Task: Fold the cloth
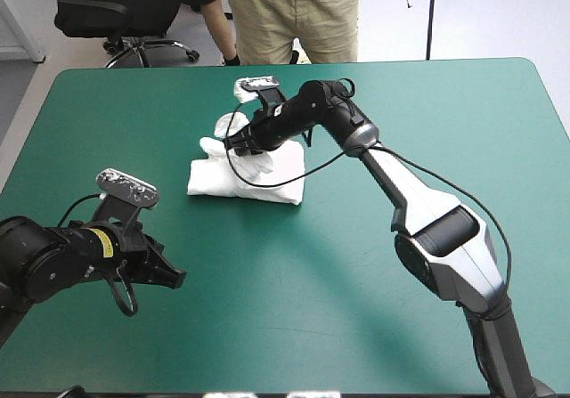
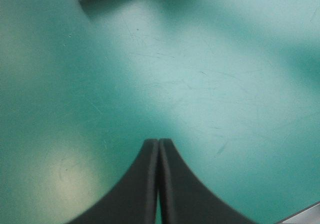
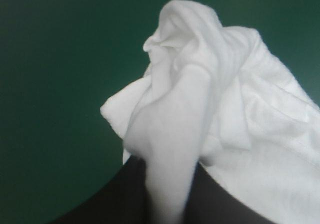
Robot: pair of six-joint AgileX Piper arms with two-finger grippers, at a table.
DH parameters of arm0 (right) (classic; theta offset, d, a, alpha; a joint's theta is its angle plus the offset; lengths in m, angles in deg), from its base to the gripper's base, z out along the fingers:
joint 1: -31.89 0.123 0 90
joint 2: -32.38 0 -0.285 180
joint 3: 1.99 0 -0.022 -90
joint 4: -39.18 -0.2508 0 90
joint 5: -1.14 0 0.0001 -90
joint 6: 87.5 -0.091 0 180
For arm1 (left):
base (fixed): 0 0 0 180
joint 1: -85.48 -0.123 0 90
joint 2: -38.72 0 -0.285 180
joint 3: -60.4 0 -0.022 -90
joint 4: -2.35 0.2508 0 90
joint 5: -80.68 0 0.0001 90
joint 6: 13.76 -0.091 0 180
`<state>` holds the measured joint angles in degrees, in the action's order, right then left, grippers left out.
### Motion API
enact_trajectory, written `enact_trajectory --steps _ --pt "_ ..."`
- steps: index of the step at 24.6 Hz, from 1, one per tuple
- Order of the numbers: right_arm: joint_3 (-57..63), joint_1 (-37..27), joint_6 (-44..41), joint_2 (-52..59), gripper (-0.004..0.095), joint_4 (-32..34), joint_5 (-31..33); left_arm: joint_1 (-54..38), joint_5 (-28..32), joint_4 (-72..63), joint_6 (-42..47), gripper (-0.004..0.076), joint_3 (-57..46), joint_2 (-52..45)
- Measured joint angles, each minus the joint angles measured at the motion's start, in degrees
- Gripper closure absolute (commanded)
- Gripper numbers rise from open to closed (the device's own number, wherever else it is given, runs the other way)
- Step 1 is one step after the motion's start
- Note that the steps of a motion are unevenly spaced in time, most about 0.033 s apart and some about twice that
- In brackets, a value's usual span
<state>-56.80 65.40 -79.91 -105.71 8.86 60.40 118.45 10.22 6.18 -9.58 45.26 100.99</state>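
The right end effector (image 3: 167, 184) pinches a fold of the T-shirt (image 1: 258, 180) — a bundle on the desk (image 1: 321, 318). The left end effector (image 2: 158, 145) is closed, empty — apart from it.

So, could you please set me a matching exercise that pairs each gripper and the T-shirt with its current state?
Things:
1. left gripper
2. right gripper
3. T-shirt

States:
A. white, partly folded bundle lying on the teal-green cover
B. shut on nothing, over bare cover
C. shut on a raised fold of white fabric

Pairs: 1-B, 2-C, 3-A
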Motion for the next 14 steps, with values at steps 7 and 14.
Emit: enact_trajectory --steps 7,14 --pt "-10.4 0.5 -0.2 -4.2 0.0264 -2.1 9.6 0.0 0.0 -0.2 1.8 0.0741 -0.1 0.0" --pt "-14.2 0.2 -2.5 -4.2 0.0283 5.6 12.2 0.0 0.0 -0.5 4.5 0.0741 -0.2 0.0"
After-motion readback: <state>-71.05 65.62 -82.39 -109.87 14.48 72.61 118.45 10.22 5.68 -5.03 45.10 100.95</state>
